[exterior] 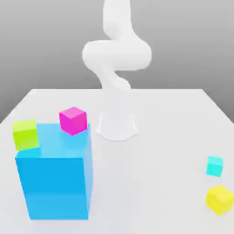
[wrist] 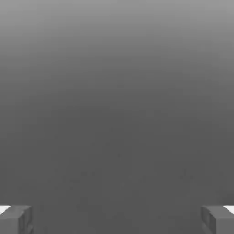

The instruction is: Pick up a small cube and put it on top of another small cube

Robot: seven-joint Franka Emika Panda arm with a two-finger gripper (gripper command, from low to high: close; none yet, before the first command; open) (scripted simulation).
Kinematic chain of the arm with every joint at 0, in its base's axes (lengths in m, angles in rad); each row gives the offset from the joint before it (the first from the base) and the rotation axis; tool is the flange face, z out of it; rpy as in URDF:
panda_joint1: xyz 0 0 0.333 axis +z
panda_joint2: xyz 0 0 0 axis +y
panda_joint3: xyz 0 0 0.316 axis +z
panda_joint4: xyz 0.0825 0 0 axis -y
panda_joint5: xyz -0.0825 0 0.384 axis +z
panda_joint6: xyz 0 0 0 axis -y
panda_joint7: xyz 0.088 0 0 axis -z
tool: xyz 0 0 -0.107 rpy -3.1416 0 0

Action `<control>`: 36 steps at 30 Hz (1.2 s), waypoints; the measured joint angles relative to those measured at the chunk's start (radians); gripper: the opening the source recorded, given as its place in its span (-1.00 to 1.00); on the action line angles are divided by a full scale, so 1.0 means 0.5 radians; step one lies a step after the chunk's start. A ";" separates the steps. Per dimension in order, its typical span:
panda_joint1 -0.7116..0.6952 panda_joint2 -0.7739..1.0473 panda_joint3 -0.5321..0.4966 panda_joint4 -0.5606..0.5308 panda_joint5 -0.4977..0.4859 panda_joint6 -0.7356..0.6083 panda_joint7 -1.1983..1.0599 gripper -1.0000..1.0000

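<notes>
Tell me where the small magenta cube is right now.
In the exterior view, the small magenta cube sits on the left, on top of the large blue block near its back edge, with the small lime-green cube beside it.

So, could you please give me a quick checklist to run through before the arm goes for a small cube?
1. End effector open with nothing between the fingers: ok.
2. Cyan cube free on the table, apart from the yellow cube: ok.
3. Magenta cube sits on the big blue block: ok.
4. Green cube resting place by the block's edge: on top of the block.
5. End effector over a cube: not ok, grey backdrop ahead.
</notes>
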 joint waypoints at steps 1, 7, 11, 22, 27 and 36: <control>0.049 0.078 0.024 -0.031 0.011 0.043 -0.035 0.00; 0.311 0.515 0.188 -0.204 0.061 0.281 -0.222 0.00; 0.471 0.802 0.319 -0.318 0.066 0.438 -0.324 0.00; 0.929 1.620 0.626 -0.630 -0.254 0.866 -0.366 0.00; 1.146 1.990 0.401 -0.599 -0.569 1.117 -0.161 0.00; 1.261 2.134 0.268 -0.566 -0.664 1.231 -0.087 -1.00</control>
